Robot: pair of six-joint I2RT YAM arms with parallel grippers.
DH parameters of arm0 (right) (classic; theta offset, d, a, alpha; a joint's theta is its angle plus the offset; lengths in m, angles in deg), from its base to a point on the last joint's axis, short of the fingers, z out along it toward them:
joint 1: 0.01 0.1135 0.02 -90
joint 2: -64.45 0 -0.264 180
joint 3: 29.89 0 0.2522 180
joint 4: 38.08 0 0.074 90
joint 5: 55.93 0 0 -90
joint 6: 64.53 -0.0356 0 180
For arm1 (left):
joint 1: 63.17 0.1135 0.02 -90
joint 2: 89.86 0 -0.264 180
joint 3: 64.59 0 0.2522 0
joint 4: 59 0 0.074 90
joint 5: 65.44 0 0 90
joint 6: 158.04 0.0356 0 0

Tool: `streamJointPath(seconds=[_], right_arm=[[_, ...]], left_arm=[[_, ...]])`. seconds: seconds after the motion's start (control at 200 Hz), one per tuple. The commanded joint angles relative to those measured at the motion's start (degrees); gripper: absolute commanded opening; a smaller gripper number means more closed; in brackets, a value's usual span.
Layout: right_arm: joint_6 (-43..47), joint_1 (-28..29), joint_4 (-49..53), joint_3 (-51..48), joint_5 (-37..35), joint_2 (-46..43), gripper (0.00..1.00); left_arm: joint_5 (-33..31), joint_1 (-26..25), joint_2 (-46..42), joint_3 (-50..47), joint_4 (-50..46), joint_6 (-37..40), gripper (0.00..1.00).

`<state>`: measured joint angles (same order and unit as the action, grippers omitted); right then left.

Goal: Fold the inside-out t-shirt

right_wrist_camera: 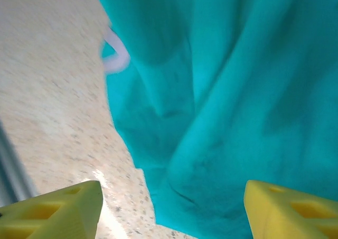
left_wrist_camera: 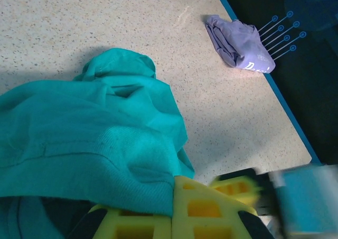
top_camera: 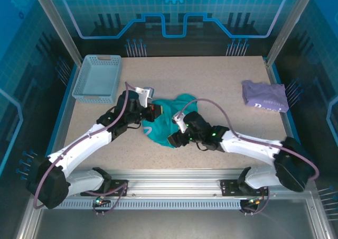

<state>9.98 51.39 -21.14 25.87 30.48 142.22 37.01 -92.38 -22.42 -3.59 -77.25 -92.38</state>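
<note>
The inside-out t-shirt [top_camera: 170, 118] is a teal bundle bunched at the middle of the table [top_camera: 211, 75]. My left gripper [top_camera: 153, 112] is at its left edge. In the left wrist view the yellow fingers [left_wrist_camera: 208, 210] are pressed together, and my left gripper [left_wrist_camera: 174, 192] is shut on a fold of the t-shirt [left_wrist_camera: 95, 138]. My right gripper [top_camera: 176, 138] hovers over the near edge of the bundle. Its yellow fingertips [right_wrist_camera: 58, 210] stand wide apart in the right wrist view, so my right gripper [right_wrist_camera: 171, 215] is open above the t-shirt [right_wrist_camera: 237, 91], holding nothing. A pale loop [right_wrist_camera: 116, 56] shows at the cloth's edge.
A folded lavender garment [top_camera: 264, 95] lies near the table's right edge and also shows as the lavender garment [left_wrist_camera: 240, 44] in the left wrist view. A light-blue basket [top_camera: 97, 78] stands at the back left. Bare tabletop surrounds the bundle.
</note>
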Motion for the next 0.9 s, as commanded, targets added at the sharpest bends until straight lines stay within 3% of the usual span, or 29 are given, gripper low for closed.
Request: streamJointPath(seconds=[0.0, 0.105, 0.24, 0.405, 0.58, 0.75, 0.895], right_arm=[[-2.38, 1.16, -10.66, 0.48, -5.71, 5.45, 0.61], [0.95, 0.34, -7.05, 2.75, -10.55, 4.06, 0.21], [6.96, -4.75, 1.61, 4.42, -9.03, -7.76, 0.00], [14.92, -15.10, 15.10, 15.13, 0.42, -20.20, 0.00], [20.37, -21.42, 23.69, 25.52, 5.98, -21.65, 0.00], [18.53, -22.28, 24.28, 19.71, 7.34, -18.24, 0.04], [17.22, -21.61, 18.99, 11.70, 8.70, -14.37, 0.12]], left_arm=[[2.10, 0.51, -1.68, 2.55, -1.57, -1.58, 0.00], [2.56, 1.26, -2.64, 3.13, -2.69, -1.65, 0.00], [4.34, 3.74, -5.30, 3.80, -2.41, -2.62, 0.00], [8.31, 5.23, -8.72, 6.35, 2.92, -5.25, 0.00], [8.87, 5.40, -11.51, 8.39, 9.85, -6.84, 0.00], [8.89, 6.35, -11.34, 4.08, 11.57, -6.59, 0.00], [10.34, 6.89, -10.07, 0.97, 12.79, -6.17, 0.00]])
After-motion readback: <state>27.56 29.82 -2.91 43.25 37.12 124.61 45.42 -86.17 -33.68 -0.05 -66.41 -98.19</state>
